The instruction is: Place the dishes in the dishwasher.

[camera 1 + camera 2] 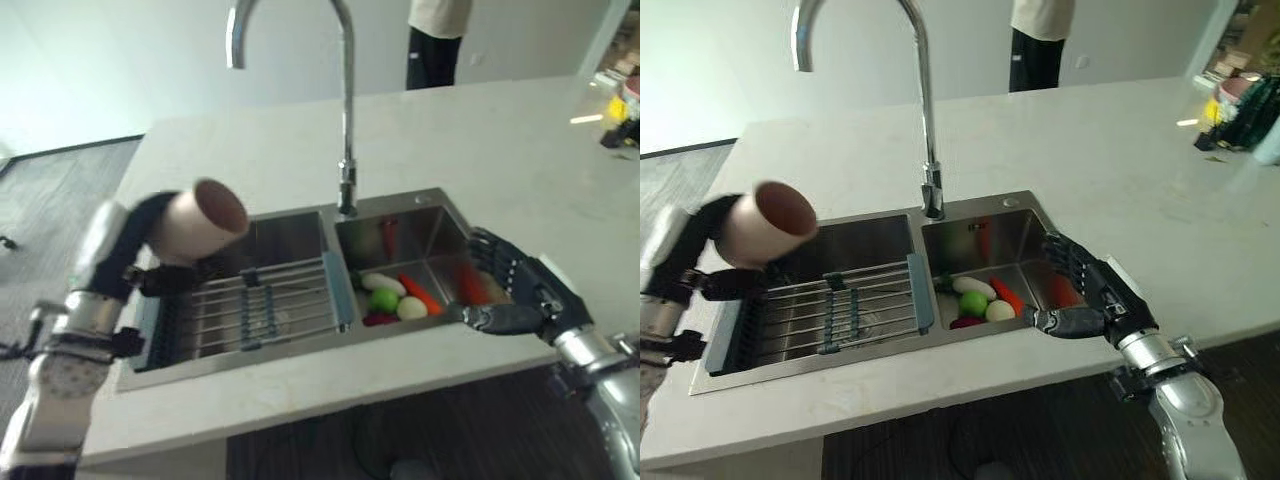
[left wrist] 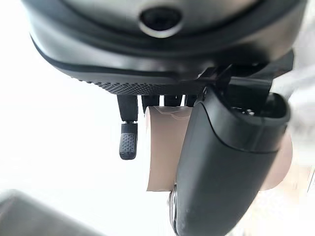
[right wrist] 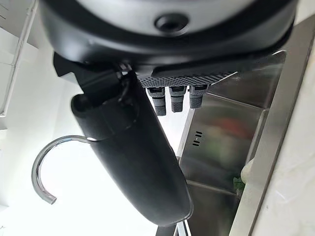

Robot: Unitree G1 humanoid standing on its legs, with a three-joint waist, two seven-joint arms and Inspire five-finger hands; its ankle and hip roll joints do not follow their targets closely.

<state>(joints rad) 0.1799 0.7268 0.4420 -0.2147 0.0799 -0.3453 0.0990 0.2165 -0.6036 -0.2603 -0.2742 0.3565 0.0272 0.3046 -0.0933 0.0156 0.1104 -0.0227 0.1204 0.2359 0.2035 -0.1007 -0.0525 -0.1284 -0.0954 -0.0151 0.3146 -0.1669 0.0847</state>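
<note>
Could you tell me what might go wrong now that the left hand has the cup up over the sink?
The left hand holds the cup on its side above the rack; if the grip loosens, it could drop onto the bars. The faucet stands close by, so a swing right might strike it. The right hand hangs open at the sink rim and could bump it.

Pale stone worktop (image 1: 500, 150), with a double steel sink (image 1: 300, 290) set into it. Left basin spanned by a wire rack (image 1: 255, 305) with blue ends. Right basin holding vegetables (image 1: 400, 298): white, green, orange and dark red pieces. Tall curved tap (image 1: 345, 100) rising behind the divider. Small colourful items (image 1: 1230, 110) at the far right edge.
</note>
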